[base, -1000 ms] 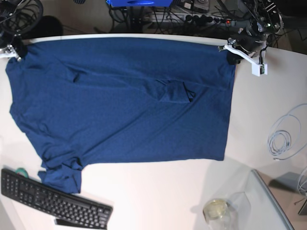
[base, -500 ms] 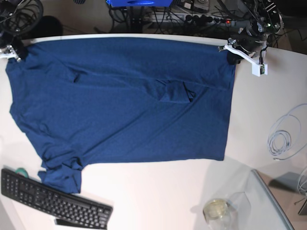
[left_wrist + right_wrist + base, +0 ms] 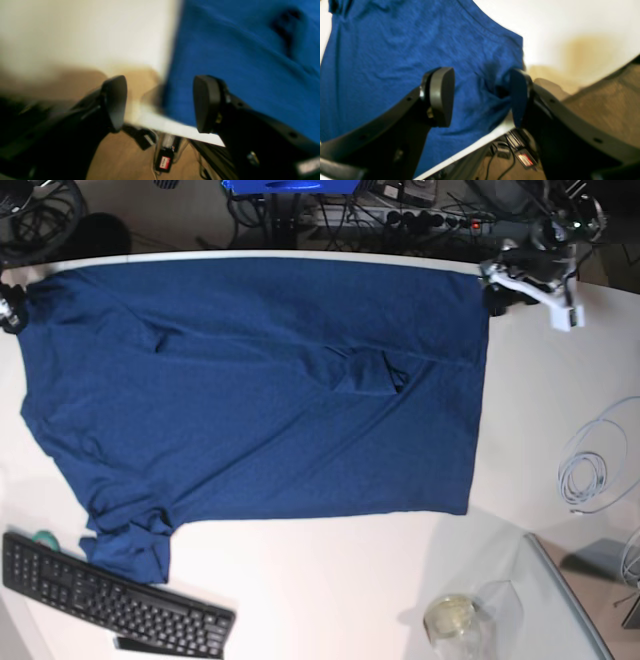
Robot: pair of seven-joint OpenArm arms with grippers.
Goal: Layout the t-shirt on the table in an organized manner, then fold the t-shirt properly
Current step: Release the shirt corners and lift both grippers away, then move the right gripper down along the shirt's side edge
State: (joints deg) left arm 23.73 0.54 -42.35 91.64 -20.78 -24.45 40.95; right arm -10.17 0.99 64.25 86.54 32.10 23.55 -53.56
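Right claw stood open, two dark pads apart, nothing clamped between. T-shirt lay spread on white counter, blue fabric filling left and centre of view. Hemmed edge ran diagonally from top toward right corner of cloth. Right pad touched or just overlapped cloth corner; contact unclear. Counter edge crossed below pads; cables and small labelled block hung beneath, blurred.

t-shirt: 1 | table: 1 | keyboard: 1 | jar: 1 | cable coil: 1 (white) | pincers: 2
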